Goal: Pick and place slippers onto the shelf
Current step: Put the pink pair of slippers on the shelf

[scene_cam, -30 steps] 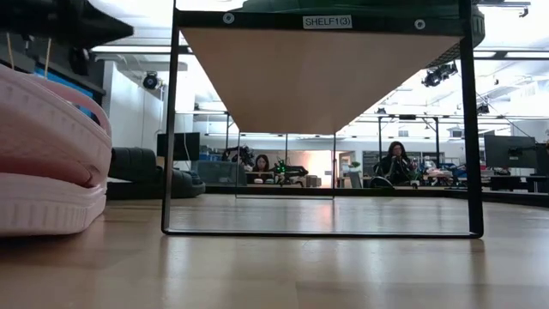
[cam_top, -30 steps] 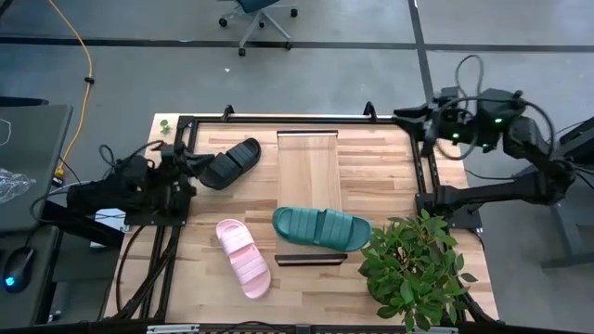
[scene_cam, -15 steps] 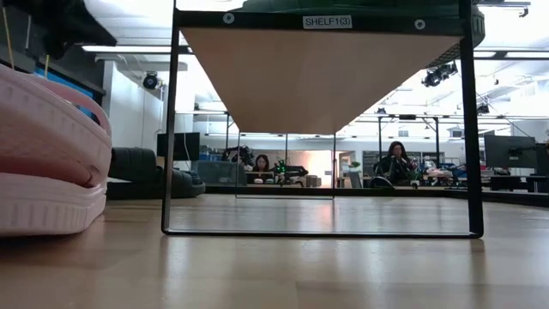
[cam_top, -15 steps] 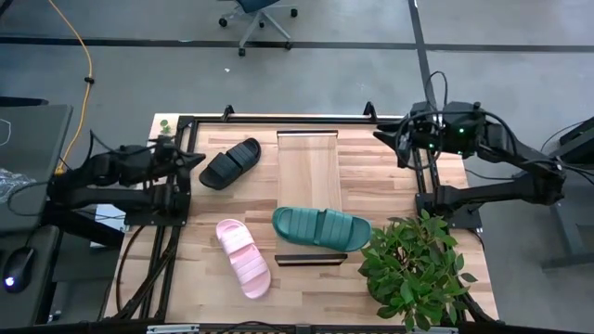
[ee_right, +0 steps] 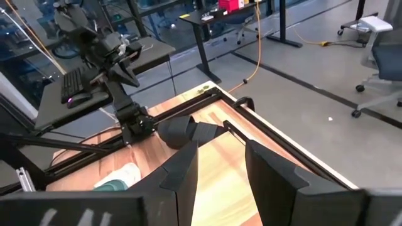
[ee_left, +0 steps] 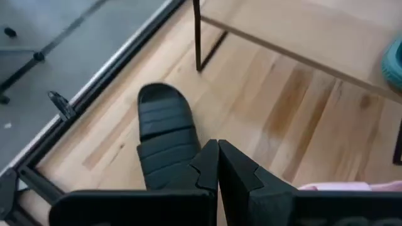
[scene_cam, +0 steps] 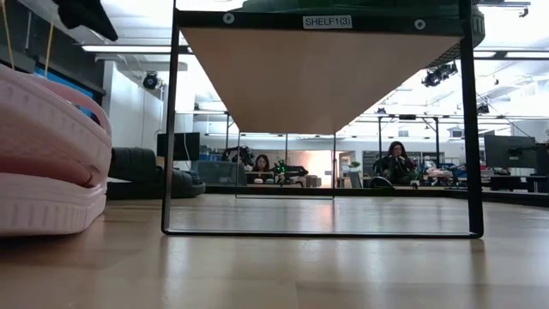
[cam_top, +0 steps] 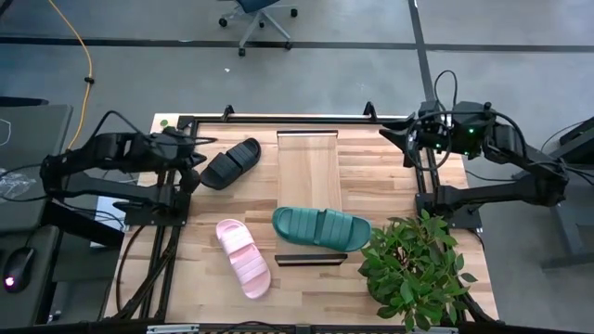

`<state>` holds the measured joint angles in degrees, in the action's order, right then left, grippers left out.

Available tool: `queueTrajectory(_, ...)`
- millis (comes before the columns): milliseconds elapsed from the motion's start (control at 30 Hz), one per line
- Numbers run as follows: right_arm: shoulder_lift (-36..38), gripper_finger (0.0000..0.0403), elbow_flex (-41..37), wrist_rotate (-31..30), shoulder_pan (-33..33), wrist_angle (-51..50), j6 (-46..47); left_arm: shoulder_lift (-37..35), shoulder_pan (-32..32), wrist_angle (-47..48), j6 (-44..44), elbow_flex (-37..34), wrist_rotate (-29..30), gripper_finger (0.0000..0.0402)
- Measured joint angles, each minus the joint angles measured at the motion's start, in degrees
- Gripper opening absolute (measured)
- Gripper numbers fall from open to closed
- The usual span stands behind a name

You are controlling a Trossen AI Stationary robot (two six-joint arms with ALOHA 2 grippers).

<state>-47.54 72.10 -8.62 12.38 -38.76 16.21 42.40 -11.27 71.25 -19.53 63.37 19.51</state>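
Note:
The black slipper (cam_top: 230, 162) lies on the tabletop at the far left, also seen in the left wrist view (ee_left: 164, 135). My left gripper (cam_top: 196, 159) hangs shut just left of it and above it, tilted down (ee_left: 218, 164), touching nothing. The teal slipper (cam_top: 320, 227) rests sole-down across the near end of the shelf (cam_top: 310, 176). On the table left of the shelf lies the pink slipper (cam_top: 243, 257), which fills the low view's left side (scene_cam: 43, 154). My right gripper (cam_top: 392, 138) waits open (ee_right: 220, 164) in the air near the far right corner.
A potted plant (cam_top: 413, 269) stands at the table's near right corner. Black frame rails (cam_top: 167, 218) run along the left side under my left arm. In the low view the shelf's frame (scene_cam: 170, 129) stands ahead, with people seated (scene_cam: 397, 159) in the room beyond.
My left arm has turned in place at the table's left edge. Its shut gripper has tipped to point down toward the black slipper. My right gripper has sunk a little toward the table. No slipper has moved.

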Motion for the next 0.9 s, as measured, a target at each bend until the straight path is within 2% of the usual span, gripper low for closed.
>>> queueTrajectory(67,0.12,0.0123,0.00,0.00,0.00,-0.05,-0.20,1.88,-0.02,0.14,0.79,0.97,-3.50,0.0000)
queueTrajectory(200,0.40,0.0123,0.00,0.51,0.00,-0.93,-0.57,5.02,0.02,-2.28,9.62,1.23,-16.76,0.0001)
queueTrajectory(333,0.43,0.0123,0.00,0.57,0.00,-1.99,-1.01,8.52,0.02,-2.28,10.15,1.23,-27.82,0.0001)
queueTrajectory(433,0.51,0.0123,0.00,0.76,0.00,-2.36,-1.25,10.78,0.02,-2.28,10.35,1.23,-33.77,0.0001)
queueTrajectory(533,0.49,0.0123,0.00,1.93,0.00,-2.41,-1.27,12.10,0.04,-3.91,11.02,0.52,-37.30,0.0001)
queueTrajectory(733,0.57,0.0123,0.00,3.27,0.00,-2.73,-0.75,11.55,0.04,-14.52,8.60,-5.27,-44.07,0.0001)
queueTrajectory(900,1.23,0.0123,0.02,4.82,-0.02,-3.11,0.74,10.07,3.18,-22.44,2.41,-11.80,-45.26,0.0001)
